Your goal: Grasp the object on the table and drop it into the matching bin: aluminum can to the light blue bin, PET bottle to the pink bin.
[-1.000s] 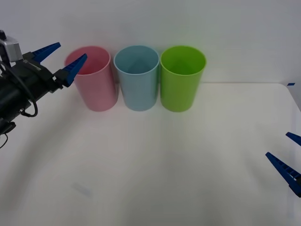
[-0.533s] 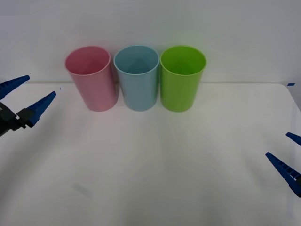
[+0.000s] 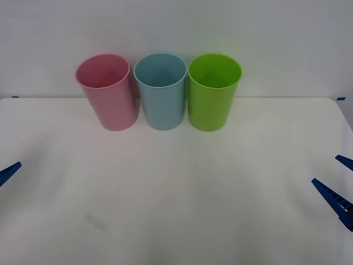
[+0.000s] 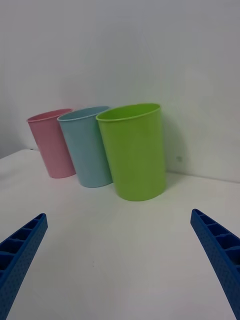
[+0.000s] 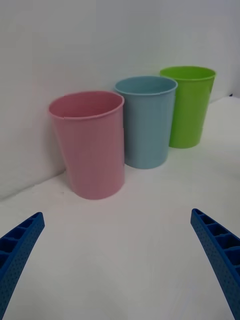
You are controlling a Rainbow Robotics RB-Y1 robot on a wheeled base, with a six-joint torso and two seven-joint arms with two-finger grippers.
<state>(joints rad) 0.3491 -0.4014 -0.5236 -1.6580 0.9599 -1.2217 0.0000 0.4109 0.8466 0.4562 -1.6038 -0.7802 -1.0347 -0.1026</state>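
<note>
The pink bin point(image 3: 108, 91), the light blue bin point(image 3: 161, 90) and a lime green bin point(image 3: 213, 91) stand upright in a row at the back of the white table point(image 3: 176, 199). The aluminum can and any PET bottle are out of view. My left gripper point(image 5: 117, 216) is open and holds nothing; it faces the pink bin point(image 5: 92, 142) from well above the table, and one of its fingertips point(image 3: 10, 169) shows at the left edge. My right gripper point(image 3: 325, 169) is open with nothing in it at the right edge, and the green bin point(image 4: 134, 150) is nearest to it.
The bins touch or nearly touch each other, close to the white wall behind. A faint grey smudge point(image 3: 96, 222) marks the table at the front left. Open tabletop lies between the two grippers.
My left gripper has pulled back from beside the pink bin's rim, down and out to the table's left edge. The right arm and the bins have not moved.
</note>
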